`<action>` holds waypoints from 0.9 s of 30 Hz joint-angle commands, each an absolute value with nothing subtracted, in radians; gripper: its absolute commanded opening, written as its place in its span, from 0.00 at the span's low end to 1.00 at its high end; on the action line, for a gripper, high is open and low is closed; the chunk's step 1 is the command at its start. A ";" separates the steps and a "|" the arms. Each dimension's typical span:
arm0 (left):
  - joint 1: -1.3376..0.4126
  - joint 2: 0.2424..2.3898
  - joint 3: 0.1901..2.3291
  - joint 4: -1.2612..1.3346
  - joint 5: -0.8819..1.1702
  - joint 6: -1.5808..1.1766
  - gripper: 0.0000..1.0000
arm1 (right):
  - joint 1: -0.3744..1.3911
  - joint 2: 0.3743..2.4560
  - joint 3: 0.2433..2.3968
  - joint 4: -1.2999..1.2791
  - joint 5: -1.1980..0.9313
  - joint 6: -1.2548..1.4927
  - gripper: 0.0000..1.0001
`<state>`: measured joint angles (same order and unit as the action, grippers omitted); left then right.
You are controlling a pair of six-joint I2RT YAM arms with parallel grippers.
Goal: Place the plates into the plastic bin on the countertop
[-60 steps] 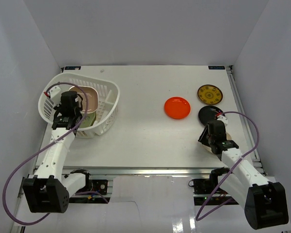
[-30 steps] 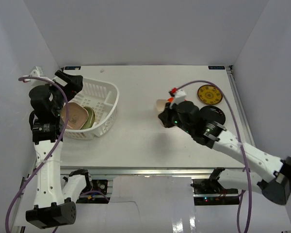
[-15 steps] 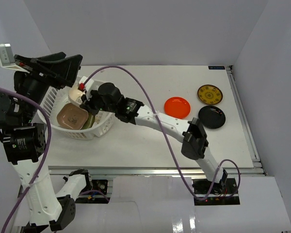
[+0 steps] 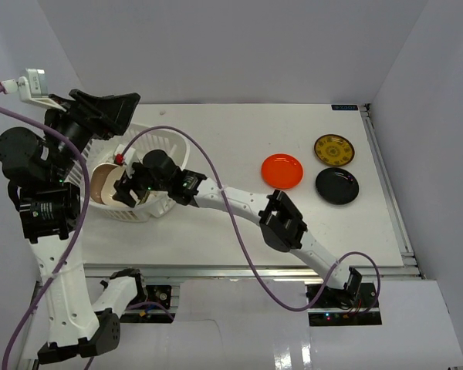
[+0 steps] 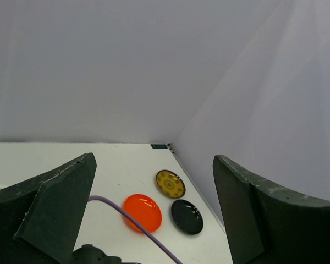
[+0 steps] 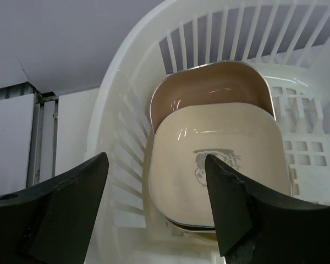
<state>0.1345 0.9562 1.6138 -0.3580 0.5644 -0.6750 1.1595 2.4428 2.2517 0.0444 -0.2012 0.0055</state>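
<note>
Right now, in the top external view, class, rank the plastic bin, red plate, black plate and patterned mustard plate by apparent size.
1. plastic bin: clearly largest.
2. red plate, black plate and patterned mustard plate: they look about alike, too close to rank.

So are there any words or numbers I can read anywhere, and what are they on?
No word or number can be read here.
Grey mark printed on the cream plate: too blurred to read.
Dark label at the far edge of the countertop: too small to read.
</note>
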 commanded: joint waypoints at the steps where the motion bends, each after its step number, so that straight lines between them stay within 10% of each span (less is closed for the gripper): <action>1: 0.132 0.950 1.576 -0.338 0.540 -0.696 0.98 | 1.161 2.335 2.269 0.172 -0.186 0.023 0.78; 13: 0.080 1.083 1.401 -0.081 0.683 -0.945 0.95 | 0.909 1.469 1.183 0.431 0.236 0.245 0.58; 19: -0.392 1.334 1.396 -0.118 0.381 -0.787 0.94 | 0.415 1.067 0.684 0.255 0.373 0.567 0.37; 27: -0.626 1.727 1.394 -0.112 0.127 -0.791 0.88 | -0.323 0.911 0.345 0.224 -0.042 0.673 0.53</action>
<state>-0.6006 1.7020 1.3979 -0.1104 0.2443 -0.7910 -0.1814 0.9085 0.3889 0.1986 0.1886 0.5919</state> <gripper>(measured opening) 0.890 0.518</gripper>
